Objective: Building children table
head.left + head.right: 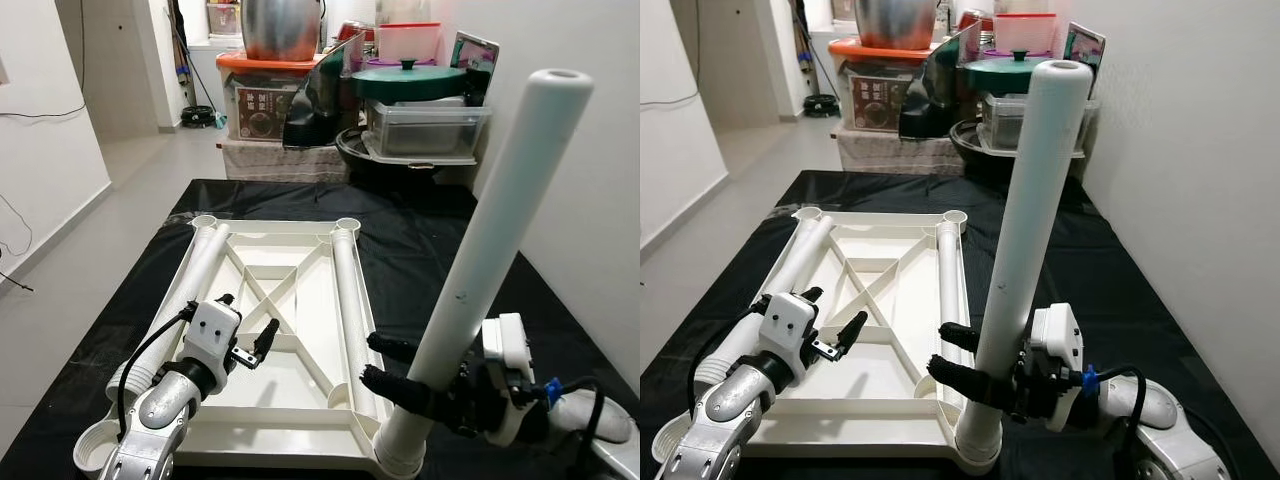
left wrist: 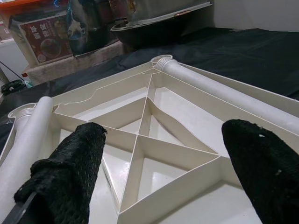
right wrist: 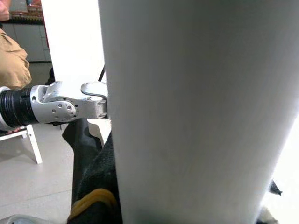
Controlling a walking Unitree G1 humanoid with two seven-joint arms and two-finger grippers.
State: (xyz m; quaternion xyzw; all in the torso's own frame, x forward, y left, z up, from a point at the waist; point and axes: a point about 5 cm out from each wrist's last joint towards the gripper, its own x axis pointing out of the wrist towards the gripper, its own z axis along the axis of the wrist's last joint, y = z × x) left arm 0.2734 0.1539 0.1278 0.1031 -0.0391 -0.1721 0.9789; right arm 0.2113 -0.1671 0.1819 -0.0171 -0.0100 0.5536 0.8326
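Note:
A white children's table top (image 1: 300,400) lies upside down on a black cloth, ribs facing up. Three white tube legs lie in it, two along its left side (image 1: 190,280) and one along its right side. A fourth leg (image 1: 490,240) stands nearly upright in the near right corner socket (image 1: 400,455), leaning slightly right. My right gripper (image 1: 385,365) is shut on this leg low down; in the right wrist view the leg (image 3: 187,112) is very close. My left gripper (image 1: 248,315) hovers open over the near left ribs (image 2: 140,140), holding nothing.
The black cloth (image 1: 420,240) covers a raised surface with floor on the left and a white wall close on the right. Pots, boxes and plastic containers (image 1: 420,120) are stacked at the far end. A person in tan clothing (image 3: 11,60) is beside a white stool (image 3: 32,144).

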